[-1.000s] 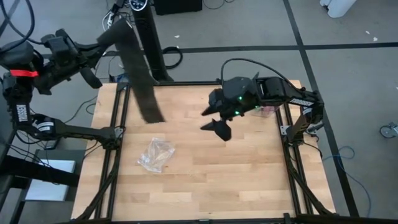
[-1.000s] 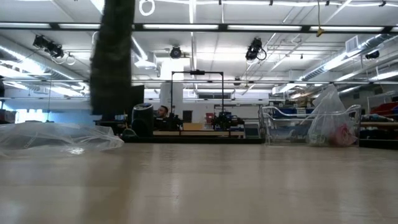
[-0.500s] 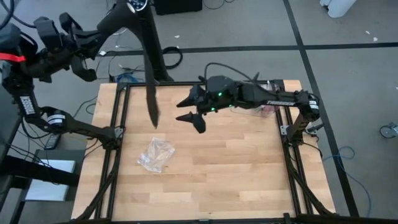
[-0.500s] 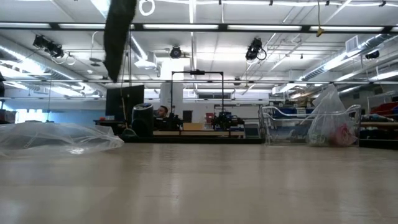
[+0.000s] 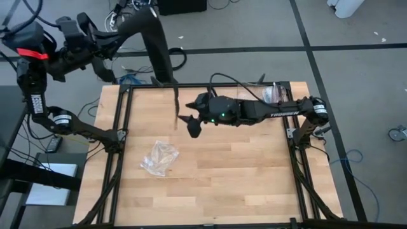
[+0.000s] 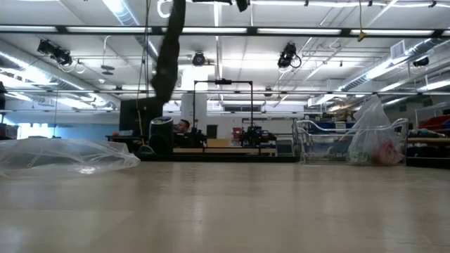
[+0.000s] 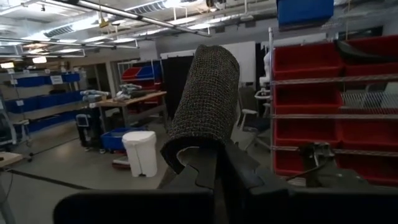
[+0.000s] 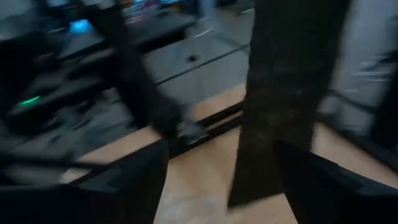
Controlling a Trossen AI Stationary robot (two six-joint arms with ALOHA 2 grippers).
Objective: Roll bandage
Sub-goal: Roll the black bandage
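While my left end effector (image 7: 214,165) stays raised beyond the tabletop's (image 5: 254,172) far-left corner, clamped on the hanging bandage (image 5: 176,108), my right end effector (image 5: 189,121) hovers apart just beside its lower end.

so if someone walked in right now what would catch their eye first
Most likely the long dark bandage hanging in the air over the table's far left corner, its top end pinched in the shut left claw, held up high beyond the table's far left edge. Next, the right claw stretched across the table with its fingers open, close to the strip's dangling lower end. A crumpled clear plastic bag lies on the wooden table, left of middle.
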